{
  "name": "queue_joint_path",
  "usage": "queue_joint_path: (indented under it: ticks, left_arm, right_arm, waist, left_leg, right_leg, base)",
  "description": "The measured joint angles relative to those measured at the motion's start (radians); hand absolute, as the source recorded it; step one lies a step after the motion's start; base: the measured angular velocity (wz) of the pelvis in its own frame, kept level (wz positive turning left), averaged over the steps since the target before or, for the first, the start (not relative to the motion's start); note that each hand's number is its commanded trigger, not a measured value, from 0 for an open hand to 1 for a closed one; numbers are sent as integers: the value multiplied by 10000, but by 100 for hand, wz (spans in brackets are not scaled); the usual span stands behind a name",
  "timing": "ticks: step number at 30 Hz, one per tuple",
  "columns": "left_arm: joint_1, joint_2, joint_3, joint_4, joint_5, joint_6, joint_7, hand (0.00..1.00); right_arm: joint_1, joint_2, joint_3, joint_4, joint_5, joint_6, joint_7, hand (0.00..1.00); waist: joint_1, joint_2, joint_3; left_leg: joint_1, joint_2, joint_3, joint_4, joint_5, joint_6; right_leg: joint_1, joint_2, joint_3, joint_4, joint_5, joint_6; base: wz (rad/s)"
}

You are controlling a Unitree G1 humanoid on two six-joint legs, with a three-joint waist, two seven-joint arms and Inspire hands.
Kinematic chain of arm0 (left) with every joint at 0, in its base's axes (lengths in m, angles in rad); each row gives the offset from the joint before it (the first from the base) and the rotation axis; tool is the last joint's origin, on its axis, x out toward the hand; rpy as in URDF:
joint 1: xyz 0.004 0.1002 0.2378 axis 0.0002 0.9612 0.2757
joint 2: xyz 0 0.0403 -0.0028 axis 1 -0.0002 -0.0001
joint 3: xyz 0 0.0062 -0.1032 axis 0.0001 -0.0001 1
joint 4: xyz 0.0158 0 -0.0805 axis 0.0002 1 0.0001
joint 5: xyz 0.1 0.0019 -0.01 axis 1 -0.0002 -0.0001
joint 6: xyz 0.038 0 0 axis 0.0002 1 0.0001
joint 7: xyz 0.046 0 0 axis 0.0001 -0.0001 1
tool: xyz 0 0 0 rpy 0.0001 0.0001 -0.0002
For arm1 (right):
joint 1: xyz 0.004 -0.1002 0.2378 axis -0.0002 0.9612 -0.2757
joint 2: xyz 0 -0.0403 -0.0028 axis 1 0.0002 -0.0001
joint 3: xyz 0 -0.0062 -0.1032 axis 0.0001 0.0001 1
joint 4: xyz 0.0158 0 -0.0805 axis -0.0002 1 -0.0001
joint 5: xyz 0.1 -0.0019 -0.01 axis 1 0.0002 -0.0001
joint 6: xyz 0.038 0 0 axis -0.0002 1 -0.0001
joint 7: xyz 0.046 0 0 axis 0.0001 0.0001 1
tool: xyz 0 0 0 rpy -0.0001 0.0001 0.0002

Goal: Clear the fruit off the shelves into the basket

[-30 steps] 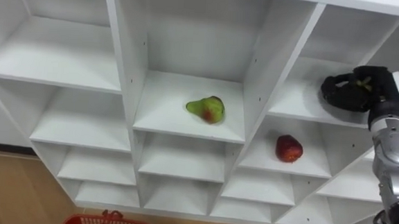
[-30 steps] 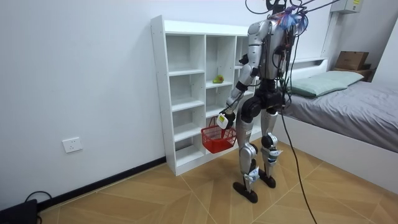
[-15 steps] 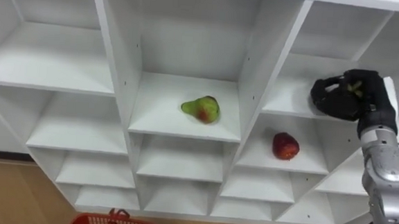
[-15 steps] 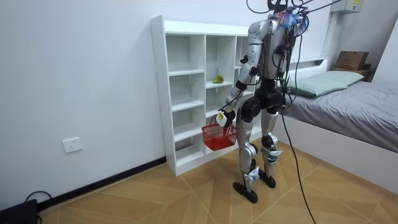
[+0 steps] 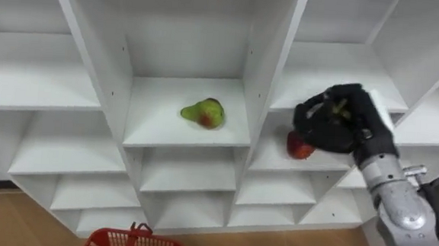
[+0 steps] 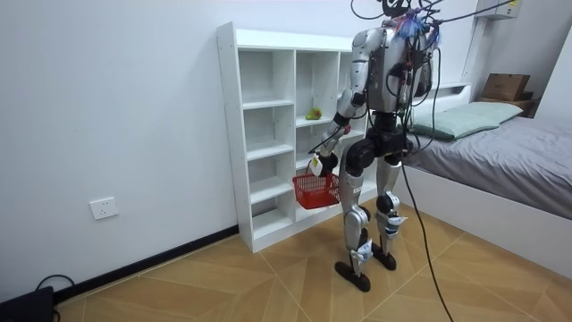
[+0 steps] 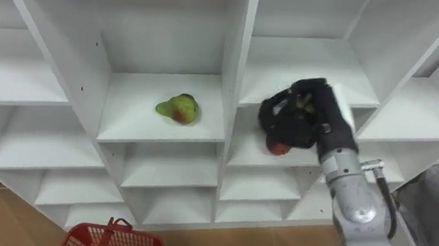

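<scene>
Apple (image 5: 299, 148), red, lies just below and left of my right hand (image 5: 338, 124); whether that hand grips anything, I cannot tell.

The right hand (image 5: 340, 124) reaches forward, fingers curled; the left hand (image 6: 316, 165) hangs low, gripping the basket (image 6: 315, 191).

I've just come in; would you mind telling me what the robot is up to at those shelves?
The robot stands at the white shelf unit, collecting fruit. Its right hand is at the red fruit in the right-hand column and partly covers it; whether it grips the fruit is unclear. A green pear lies untouched in the middle column. Its left hand carries the red basket by the handle, low in front of the shelves.
</scene>
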Motion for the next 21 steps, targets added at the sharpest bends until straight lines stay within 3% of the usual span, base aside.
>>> queue_joint_path:
  ticks: [8,12,15,21]
  left_arm:
    - [-2,-7,-6,-75,9,-55,-251,100]
    - [-53,8,-6,-278,5,-121,-268,100]
    - [-92,47,-6,-194,12,-149,-263,100]
    - [-134,43,-36,-255,-6,-149,-206,100]
  right_arm:
    - [365,-9,83,-1450,-404,65,934,100]
    - [512,-15,201,-1503,-370,65,1195,100]
    - [511,-16,334,-1510,-314,65,1458,100]
    - [510,12,411,-1727,-282,65,1932,100]
  waist:
    - [49,23,5]
    - [129,-104,-21]
    - [137,-220,41]
    - [165,-347,38]
  left_leg:
    - [-107,4,108,-43,3,4]
    - [-217,3,123,-41,4,5]
    - [-309,4,121,-1,5,7]
    - [-715,8,96,80,6,9]
  right_leg:
    - [-180,34,187,-8,28,1]
    - [-323,29,206,6,27,4]
    - [-391,25,186,8,28,4]
    - [-760,19,159,21,72,1]
  base:
    - [-5]
    - [-1]
    - [0]
    - [0]
